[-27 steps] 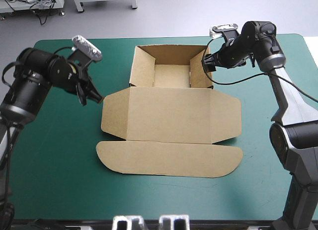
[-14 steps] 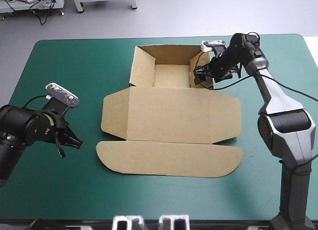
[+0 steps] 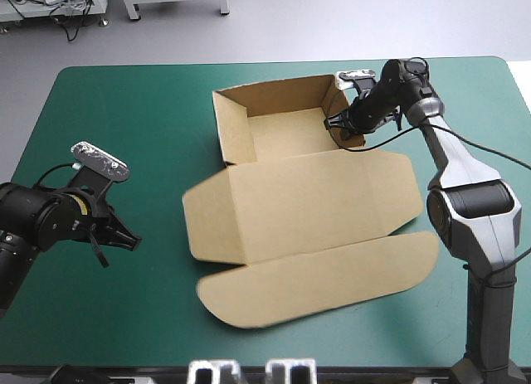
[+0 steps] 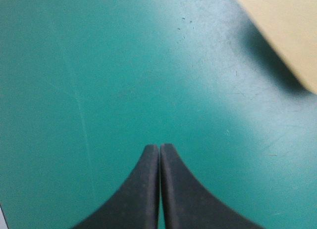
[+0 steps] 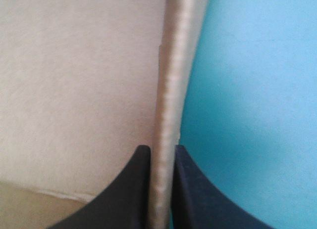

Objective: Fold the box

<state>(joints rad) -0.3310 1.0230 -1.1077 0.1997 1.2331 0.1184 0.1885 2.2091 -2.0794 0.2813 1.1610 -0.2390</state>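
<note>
The brown box (image 3: 307, 201) lies mid-table, its far part an open tray with raised walls and its lid and front flap flat toward the near edge. The whole sheet sits skewed, with its near end swung to the right. My right gripper (image 3: 341, 127) is at the tray's right wall. In the right wrist view its black fingers (image 5: 162, 149) pinch that wall's edge (image 5: 173, 66) between them. My left gripper (image 3: 124, 237) is shut and empty, high over the teal-green cover well left of the box. Its wrist view shows the fingers (image 4: 159, 147) meeting in a point, with a box corner (image 4: 282, 31) ahead.
Teal-green cover (image 3: 124, 119) lies bare along the table's left side and near the front edge. The right arm's black cable (image 3: 465, 139) hangs beside its forearm at the far right.
The left arm drew back from the box's left flap toward the near left. The right gripper went to the tray's right wall and shut on it, and the box turned, its near end swinging right.
</note>
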